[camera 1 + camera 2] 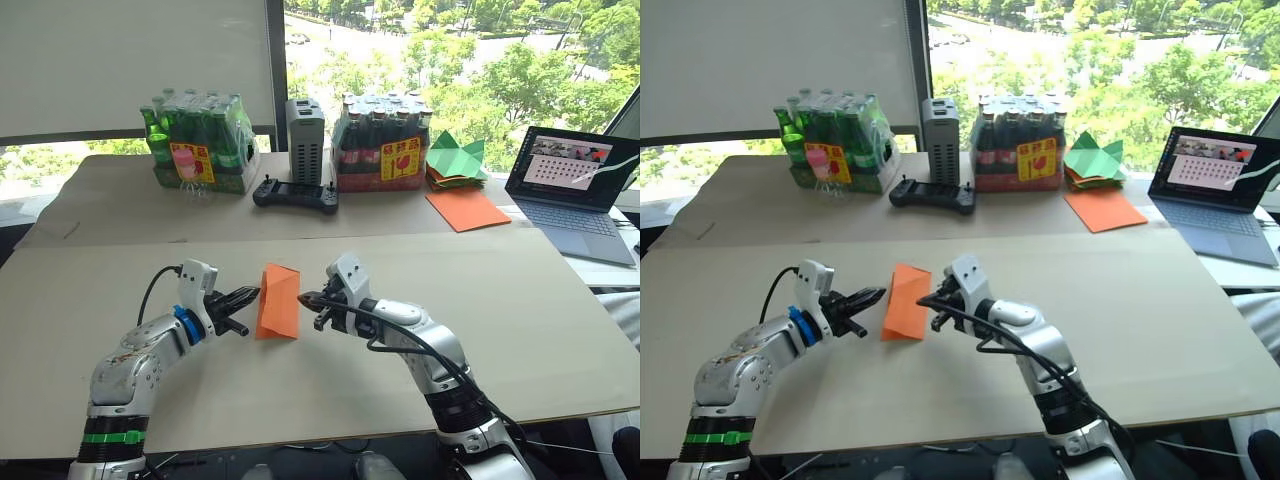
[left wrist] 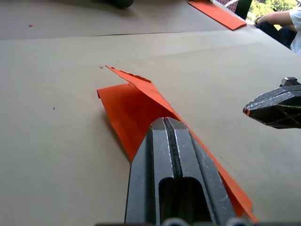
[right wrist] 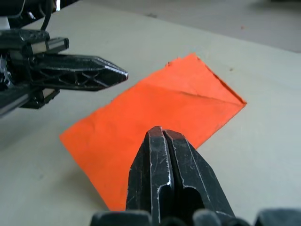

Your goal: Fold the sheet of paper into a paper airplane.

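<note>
The sheet of paper [image 1: 279, 300] lies on the desk [image 1: 520, 320] between the left gripper [image 1: 249, 296] and right gripper [image 1: 306, 298], both with fingers closed and empty (early folds only; a finished airplane looks far off).

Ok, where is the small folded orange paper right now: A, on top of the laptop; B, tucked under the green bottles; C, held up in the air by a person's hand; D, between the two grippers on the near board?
D: the sheet of paper lies on the near board, with the left gripper at one side and the right gripper at the other.
</note>
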Robot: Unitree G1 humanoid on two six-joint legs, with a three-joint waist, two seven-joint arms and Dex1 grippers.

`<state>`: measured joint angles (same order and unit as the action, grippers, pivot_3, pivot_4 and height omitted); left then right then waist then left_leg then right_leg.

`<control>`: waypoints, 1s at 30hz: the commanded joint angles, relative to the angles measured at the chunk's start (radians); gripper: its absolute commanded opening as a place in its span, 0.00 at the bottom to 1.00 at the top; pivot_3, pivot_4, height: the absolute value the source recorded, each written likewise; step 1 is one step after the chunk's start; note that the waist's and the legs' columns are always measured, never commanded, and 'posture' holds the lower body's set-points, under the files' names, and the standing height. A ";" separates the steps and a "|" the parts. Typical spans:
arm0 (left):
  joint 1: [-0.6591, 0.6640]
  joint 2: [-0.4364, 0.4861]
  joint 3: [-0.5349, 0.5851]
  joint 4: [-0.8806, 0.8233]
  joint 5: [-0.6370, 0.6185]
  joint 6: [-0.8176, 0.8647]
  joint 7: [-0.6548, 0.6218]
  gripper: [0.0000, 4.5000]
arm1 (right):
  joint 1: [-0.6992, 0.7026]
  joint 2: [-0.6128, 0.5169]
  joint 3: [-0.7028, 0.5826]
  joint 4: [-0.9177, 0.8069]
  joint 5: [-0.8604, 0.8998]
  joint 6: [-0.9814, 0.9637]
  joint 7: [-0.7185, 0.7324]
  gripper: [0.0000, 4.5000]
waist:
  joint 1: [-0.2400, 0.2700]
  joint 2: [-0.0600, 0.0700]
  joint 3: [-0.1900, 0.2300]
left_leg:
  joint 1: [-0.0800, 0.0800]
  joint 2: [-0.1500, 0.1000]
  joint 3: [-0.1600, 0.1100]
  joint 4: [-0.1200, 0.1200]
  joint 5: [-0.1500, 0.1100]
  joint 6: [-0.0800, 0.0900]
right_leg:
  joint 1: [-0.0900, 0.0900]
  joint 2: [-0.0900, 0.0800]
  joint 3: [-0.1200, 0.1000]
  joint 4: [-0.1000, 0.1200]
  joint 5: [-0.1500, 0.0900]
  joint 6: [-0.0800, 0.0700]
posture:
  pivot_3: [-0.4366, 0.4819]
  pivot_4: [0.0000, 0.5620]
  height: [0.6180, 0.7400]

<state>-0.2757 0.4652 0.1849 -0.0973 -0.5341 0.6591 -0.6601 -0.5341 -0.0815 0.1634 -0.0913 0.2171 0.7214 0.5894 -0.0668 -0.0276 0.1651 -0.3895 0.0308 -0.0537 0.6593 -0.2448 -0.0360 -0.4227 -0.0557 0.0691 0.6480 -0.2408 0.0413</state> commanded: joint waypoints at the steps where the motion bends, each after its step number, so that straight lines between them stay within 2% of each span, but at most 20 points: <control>1: -0.010 0.018 0.013 -0.027 -0.015 0.000 -0.006 0.00 | -0.029 0.025 -0.083 -0.048 0.052 -0.031 -0.048 0.00 | 0.001 0.000 0.000 | 0.000 0.000 0.000 0.000 0.000 0.000 | 0.000 0.000 0.000 0.000 0.000 0.000 | 0.48 0.27 1.00; 9: 0.015 0.025 -0.103 -0.010 0.053 -0.029 -0.040 0.00 | -0.027 0.003 -0.087 -0.043 0.056 -0.033 -0.085 0.00 | 0.001 0.000 0.000 | 0.000 0.000 0.000 0.000 0.000 0.000 | 0.000 0.000 0.000 0.000 0.000 0.000 | 0.48 0.27 1.00; 14: -0.018 0.001 -0.171 0.028 0.090 -0.056 -0.052 0.00 | -0.030 0.006 -0.083 -0.058 0.066 -0.031 -0.099 0.00 | 0.000 0.000 0.000 | 0.000 0.000 0.000 0.000 0.000 0.000 | 0.000 0.000 0.000 0.000 0.000 0.000 | 0.48 0.27 1.00; 22: -0.122 -0.059 -0.218 0.063 0.102 -0.068 -0.062 0.00 | -0.023 -0.001 -0.088 -0.084 0.078 -0.024 -0.107 0.00 | 0.007 0.000 0.000 | -0.001 -0.001 0.000 0.000 0.000 0.000 | 0.000 0.000 0.000 -0.001 0.000 0.000 | 0.48 0.27 1.00; 30: -0.113 -0.064 -0.283 0.086 0.152 -0.093 -0.092 0.00 | -0.031 -0.027 -0.069 -0.113 0.076 -0.025 -0.105 0.00 | 0.003 0.000 0.000 | 0.000 -0.001 0.000 0.000 0.000 0.000 | 0.000 0.000 0.000 0.000 0.000 0.000 | 0.48 0.27 1.00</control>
<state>-0.3878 0.4017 -0.0946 0.0003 -0.3895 0.5883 -0.7390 -0.5440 -0.1007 0.0924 -0.1509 0.2785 0.7203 0.4787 -0.0640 -0.0274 0.1652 -0.3900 0.0303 -0.0535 0.6593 -0.2448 -0.0360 -0.4227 -0.0557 0.0692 0.6477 -0.2408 0.0413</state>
